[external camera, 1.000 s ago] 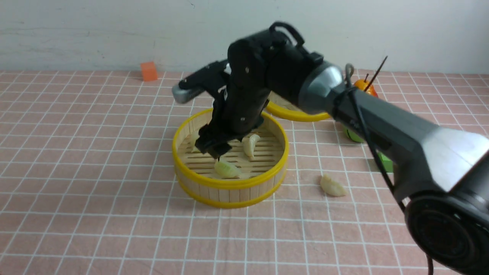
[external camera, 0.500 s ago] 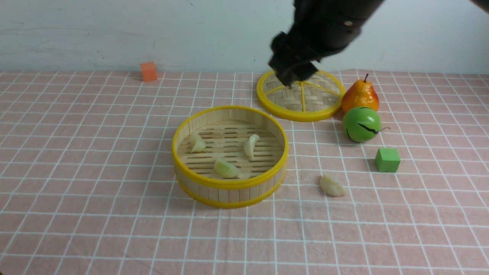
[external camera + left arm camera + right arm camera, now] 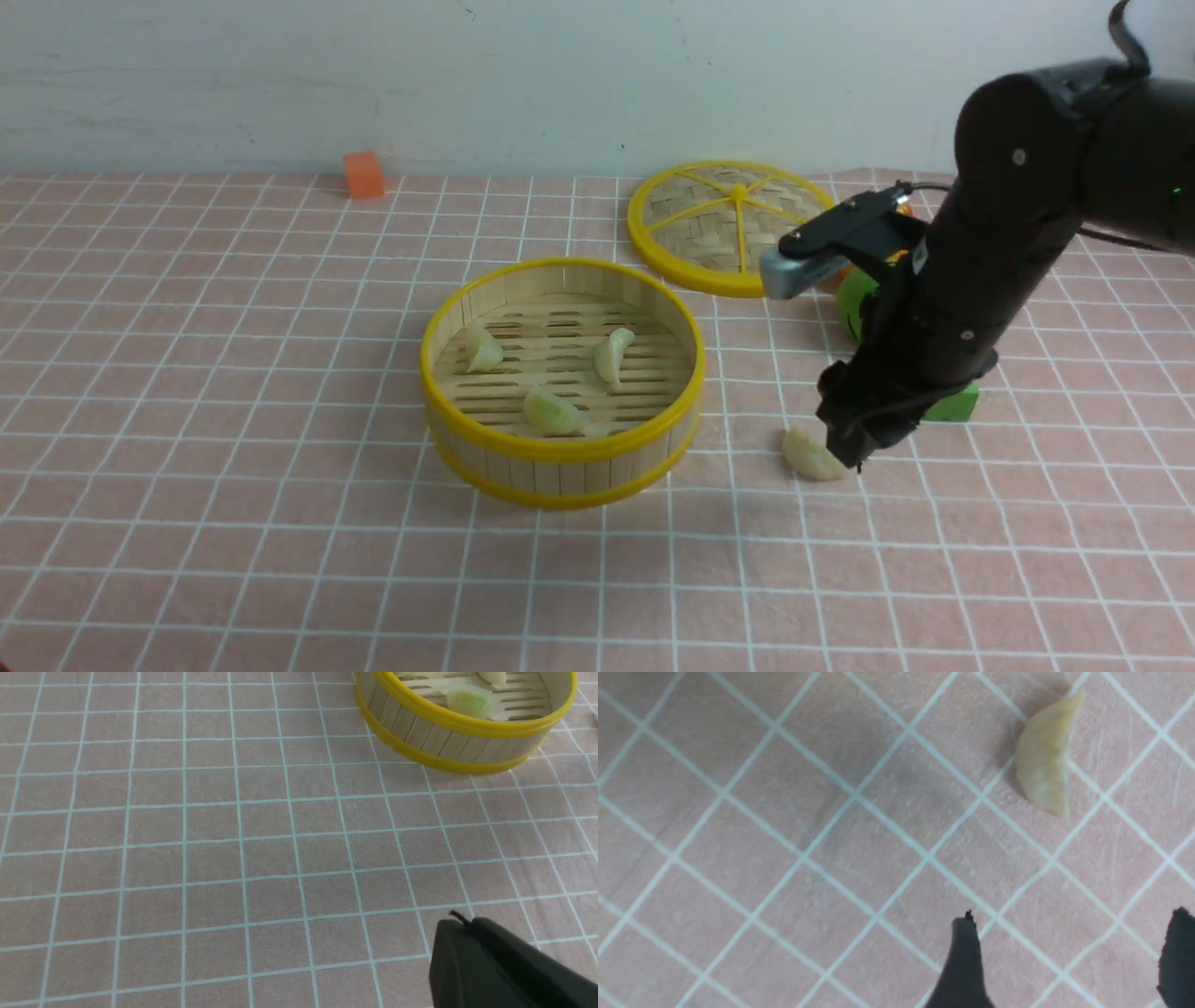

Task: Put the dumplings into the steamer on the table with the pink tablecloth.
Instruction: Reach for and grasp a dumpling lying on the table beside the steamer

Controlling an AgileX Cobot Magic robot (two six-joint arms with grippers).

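The steamer [image 3: 560, 455] stands mid-table on the pink tablecloth [image 3: 233, 420] and holds three dumplings [image 3: 484, 348], [image 3: 613, 355], [image 3: 553, 412]. A fourth dumpling [image 3: 810, 455] lies on the cloth to the steamer's right. My right gripper [image 3: 851, 454] hangs well above the cloth near it, fingers down. In the right wrist view the gripper [image 3: 1073, 921] is open with only cloth between its fingertips, and the dumpling [image 3: 1043, 777] lies a short way ahead of them. My left gripper [image 3: 460, 924] is shut and empty above bare cloth, short of the steamer [image 3: 467, 721].
The woven lid [image 3: 719, 224] lies flat behind the steamer. A green ball [image 3: 854, 303] and a green cube [image 3: 960, 403] sit partly hidden behind my right arm. An orange cube [image 3: 364, 175] rests at the far back left.
My right arm rose from over the steamer, swung right past the lid, and came down toward the dumpling on the cloth, still well above it. The steamer's three dumplings stayed put.
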